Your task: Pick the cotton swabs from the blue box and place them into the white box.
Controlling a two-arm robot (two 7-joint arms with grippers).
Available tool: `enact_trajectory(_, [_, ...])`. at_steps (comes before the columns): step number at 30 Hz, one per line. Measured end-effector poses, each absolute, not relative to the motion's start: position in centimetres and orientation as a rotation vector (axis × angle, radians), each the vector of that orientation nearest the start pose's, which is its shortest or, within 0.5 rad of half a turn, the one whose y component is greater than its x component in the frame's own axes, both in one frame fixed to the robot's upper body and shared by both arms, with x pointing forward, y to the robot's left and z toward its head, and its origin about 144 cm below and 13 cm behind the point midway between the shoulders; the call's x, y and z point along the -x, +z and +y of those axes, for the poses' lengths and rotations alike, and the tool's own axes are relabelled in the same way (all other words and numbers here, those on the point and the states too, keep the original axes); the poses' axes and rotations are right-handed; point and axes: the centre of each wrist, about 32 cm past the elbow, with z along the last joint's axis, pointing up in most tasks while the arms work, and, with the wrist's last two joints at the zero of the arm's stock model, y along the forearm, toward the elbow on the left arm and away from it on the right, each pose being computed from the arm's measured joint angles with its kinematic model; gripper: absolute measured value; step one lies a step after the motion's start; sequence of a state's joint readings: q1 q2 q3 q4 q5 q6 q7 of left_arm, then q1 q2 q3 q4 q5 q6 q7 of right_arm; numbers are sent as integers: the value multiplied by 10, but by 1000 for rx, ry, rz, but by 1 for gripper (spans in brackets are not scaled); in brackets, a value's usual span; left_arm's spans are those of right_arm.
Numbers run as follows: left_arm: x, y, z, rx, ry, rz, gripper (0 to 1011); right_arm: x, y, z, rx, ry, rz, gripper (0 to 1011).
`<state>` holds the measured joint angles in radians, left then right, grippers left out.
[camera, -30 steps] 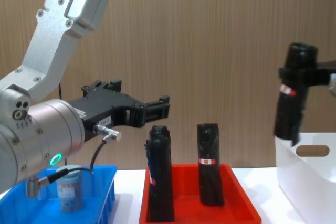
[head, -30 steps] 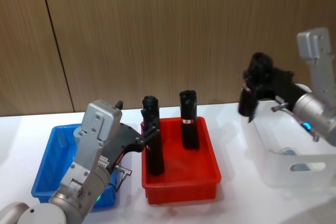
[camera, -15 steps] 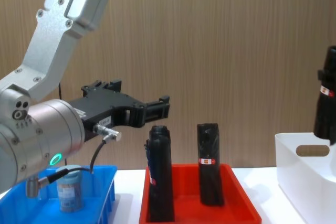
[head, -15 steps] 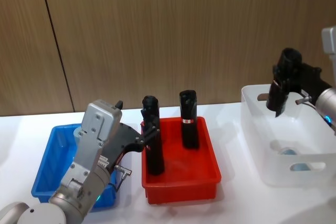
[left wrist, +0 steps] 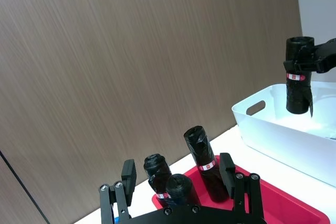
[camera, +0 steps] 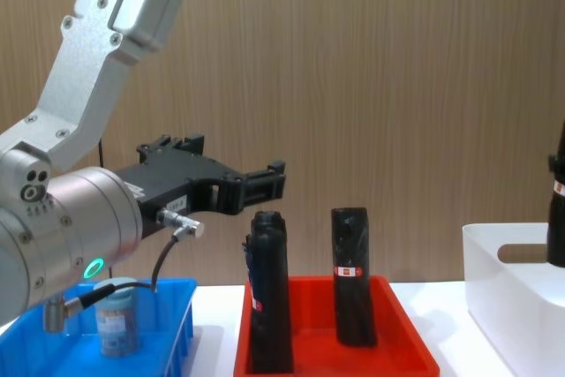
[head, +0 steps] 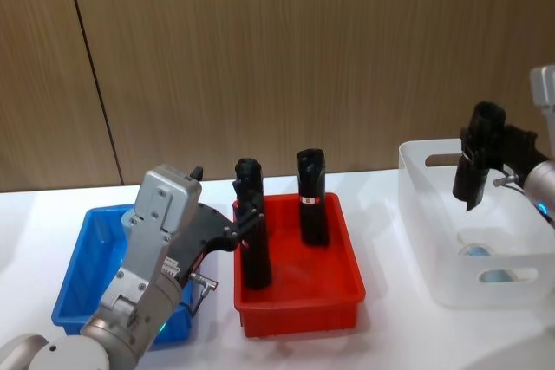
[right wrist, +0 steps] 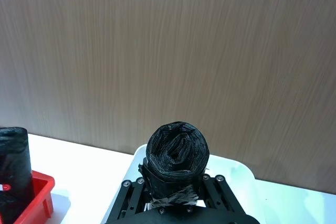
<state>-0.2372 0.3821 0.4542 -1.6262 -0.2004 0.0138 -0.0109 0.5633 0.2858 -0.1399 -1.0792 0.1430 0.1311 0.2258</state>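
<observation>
Nearest us, our left end effector (camera: 265, 180) hovers open above the blue box (head: 82, 276), where one cotton swab jar (camera: 116, 317) stands. Beyond, on the white table (head: 390, 335), our right end effector (head: 479, 160) grips a black roll (left wrist: 298, 75) over the white box (head: 425, 223), which holds two cotton swabs (head: 473, 250).

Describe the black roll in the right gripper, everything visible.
The black roll is a tall cylinder of crinkled black film with a red-white label band around its middle. It hangs roughly upright, clamped near its top in the right gripper, its lower end dipping inside the white box, above two cotton swabs.
</observation>
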Motion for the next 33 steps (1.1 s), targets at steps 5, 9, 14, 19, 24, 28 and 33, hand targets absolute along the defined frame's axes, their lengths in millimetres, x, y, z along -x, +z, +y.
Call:
enact_trajectory(5, [-492, 1204, 198, -61, 1124, -268, 1004, -609, 1212, -317, 207, -1373, -42, 527])
enact_trajectory(9, [-492, 1204, 198, -61, 1124, -268, 1004, -611, 1208, -317, 208, -1371, -38, 644])
enact_trajectory(14, [-492, 1204, 198, -61, 1124, -268, 1004, -611, 1207, -317, 205, -1366, -42, 796])
enact_trajectory(19, [-492, 1204, 198, -61, 1124, -268, 1004, -610, 1206, -316, 198, -1359, -55, 931])
enact_trajectory(24, [-492, 1204, 198, -61, 1124, -268, 1004, -608, 1207, -315, 193, -1353, -64, 1002])
enact_trajectory(28, [-492, 1204, 198, -61, 1124, -268, 1004, -607, 1207, -314, 190, -1350, -70, 1002])
enact_trajectory(33, [-492, 1204, 198, -61, 1124, -268, 1004, -606, 1208, -314, 188, -1347, -75, 1002])
